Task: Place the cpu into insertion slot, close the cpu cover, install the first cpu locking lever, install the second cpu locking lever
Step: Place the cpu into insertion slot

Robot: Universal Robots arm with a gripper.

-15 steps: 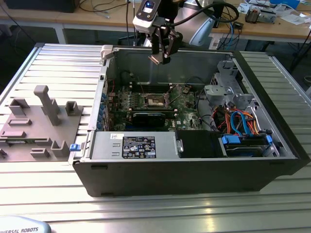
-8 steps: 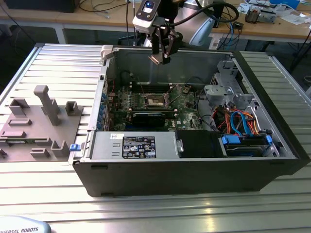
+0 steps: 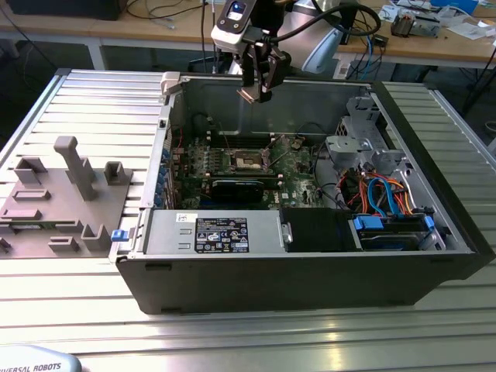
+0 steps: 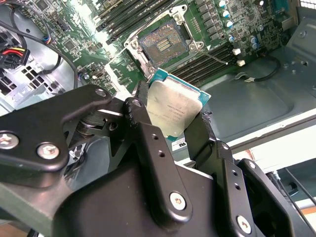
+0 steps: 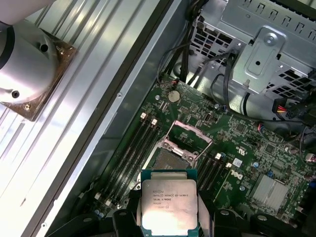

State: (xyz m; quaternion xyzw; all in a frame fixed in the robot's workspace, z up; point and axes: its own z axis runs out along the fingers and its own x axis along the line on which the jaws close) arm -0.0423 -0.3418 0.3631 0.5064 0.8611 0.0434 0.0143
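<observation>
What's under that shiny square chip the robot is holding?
Beneath the cpu, gripped by the tool, lies the circuit board with its open insertion slot. In the first wrist view the cpu hides part of the slot.

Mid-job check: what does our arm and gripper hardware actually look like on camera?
The gripper is matte black, with angular linkage fingers pinned by silver screws. Above it sits a silver-white wrist housing, with black cables looping off.

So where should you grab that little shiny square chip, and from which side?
By two opposite thin edges, the way the gripper holds the cpu now. It is a flat, thin square, so a pinch from its sides probably leaves both wide faces untouched, and it can go flat into the insertion slot.
</observation>
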